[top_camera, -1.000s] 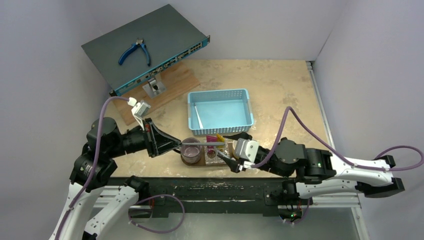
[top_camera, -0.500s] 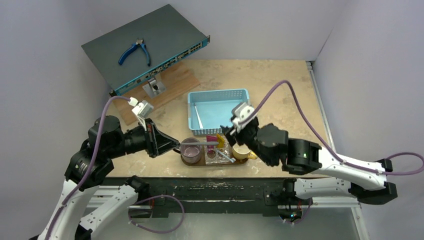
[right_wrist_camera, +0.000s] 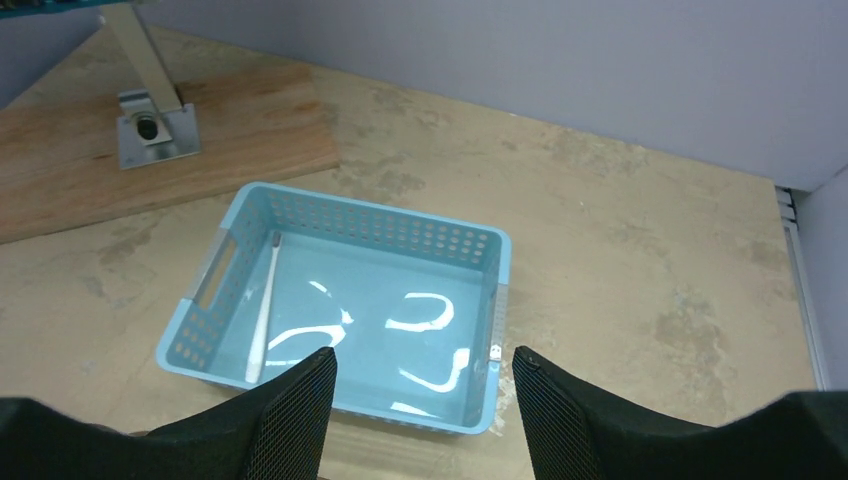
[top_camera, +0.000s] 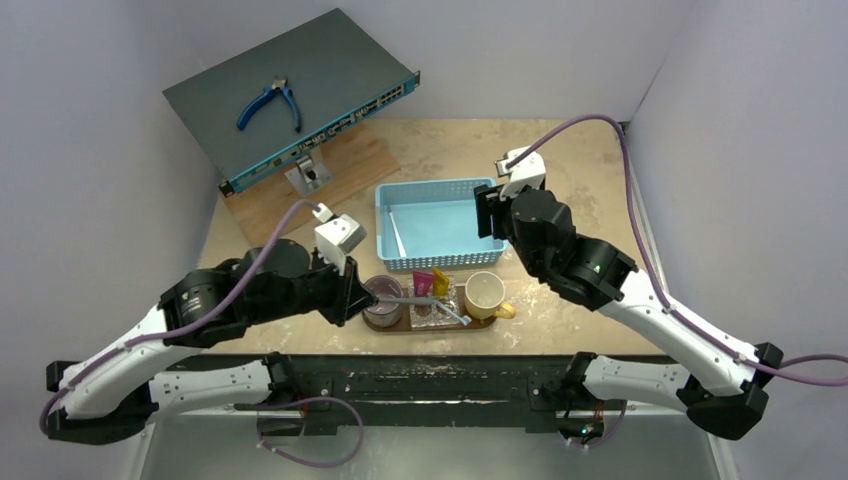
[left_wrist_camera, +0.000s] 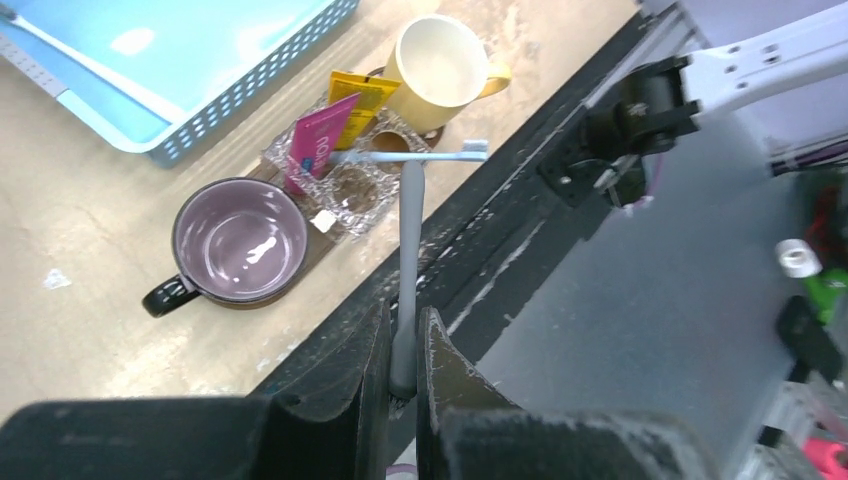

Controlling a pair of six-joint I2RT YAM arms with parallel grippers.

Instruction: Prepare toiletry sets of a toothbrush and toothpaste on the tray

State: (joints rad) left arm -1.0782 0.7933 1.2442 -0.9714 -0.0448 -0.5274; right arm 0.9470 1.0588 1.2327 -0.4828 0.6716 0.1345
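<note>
Toothbrush [left_wrist_camera: 408,230], grey, is pinched by the left gripper [left_wrist_camera: 403,345] over the tray [top_camera: 432,327]. Right gripper [right_wrist_camera: 422,370] hangs spread, empty, above the blue basket [right_wrist_camera: 370,215].

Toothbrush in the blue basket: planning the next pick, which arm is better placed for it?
Right: the right end effector, open, faces the basket and white toothbrush; the left end effector is shut on a grey toothbrush.

White-shelled arms [top_camera: 110,352] with bulky black joints [top_camera: 205,300] carry purple cables [top_camera: 585,117].
</note>
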